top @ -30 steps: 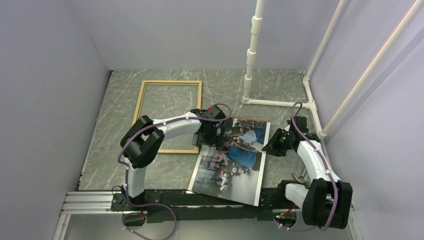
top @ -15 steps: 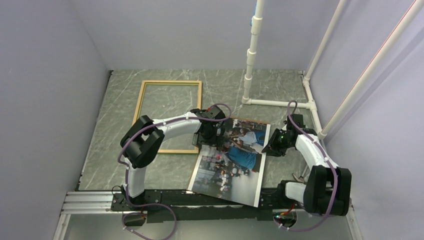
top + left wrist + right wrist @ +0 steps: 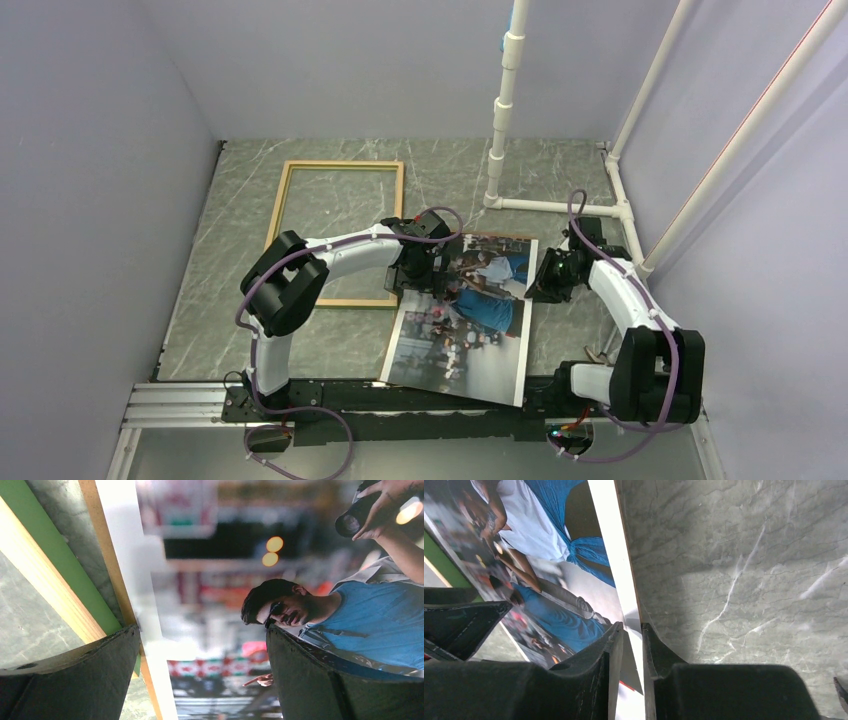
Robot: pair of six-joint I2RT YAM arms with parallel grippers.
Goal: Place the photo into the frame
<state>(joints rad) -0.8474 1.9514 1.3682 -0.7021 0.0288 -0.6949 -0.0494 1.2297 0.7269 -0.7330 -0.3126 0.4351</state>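
where the photo [image 3: 462, 325] lies: picture side up on the grey marbled tabletop [image 3: 560, 180], right of centre and a little skewed, its near edge reaching over the black rail [image 3: 330, 395] at the tabletop's near side.
photo edge: a white border, with a thin brown layer showing under it along both long sides; i cannot tell what that layer is.
frame [image 3: 345, 163]: flat at the far left of the tabletop, light wood face up, green on its side; its near right corner sits just beside the photo's left border, with a sliver of tabletop between them.
left gripper [image 3: 425, 272]: fingers [image 3: 75, 675] spread wide, astride the photo's left border, one on the frame's side and one over the print; i cannot tell whether they touch.
right gripper [image 3: 545, 280]: fingers [image 3: 589, 670] narrow, pinched on the photo's right border some way down from its far corner.
white pipe stand [image 3: 505, 100]: upright at the far right, apart from the photo.
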